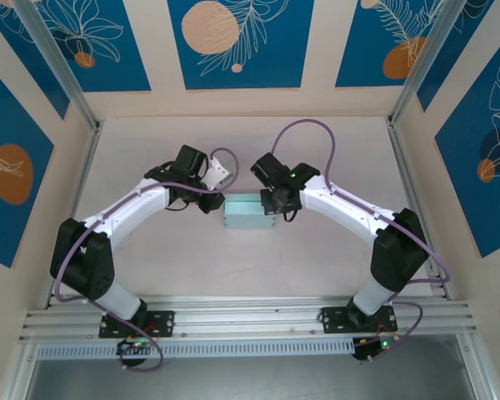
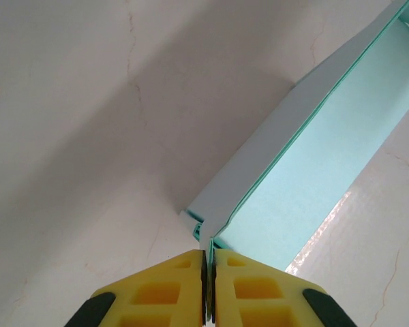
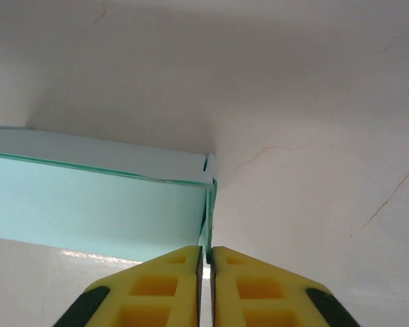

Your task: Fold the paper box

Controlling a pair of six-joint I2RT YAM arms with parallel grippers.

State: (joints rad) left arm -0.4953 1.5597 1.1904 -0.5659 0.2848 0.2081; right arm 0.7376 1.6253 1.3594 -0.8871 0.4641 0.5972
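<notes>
The paper box [image 1: 248,212] is a small pale light-blue rectangular box standing on the white table between the two arms. My left gripper [image 1: 213,202] is at its left end, and in the left wrist view the yellow fingers [image 2: 170,286] are still slightly open around the thin card edge of the paper box [image 2: 307,163]. My right gripper [image 1: 274,203] holds the right end; in the right wrist view its yellow fingers [image 3: 252,286] are shut on the end wall of the paper box [image 3: 95,204]. The box's long side wall stands upright.
A white table [image 1: 250,267] lies under the box, framed by aluminium rails [image 1: 233,321] at the near edge and posts [image 1: 412,192] at the sides. Blue patterned panels [image 1: 242,37] wall the back.
</notes>
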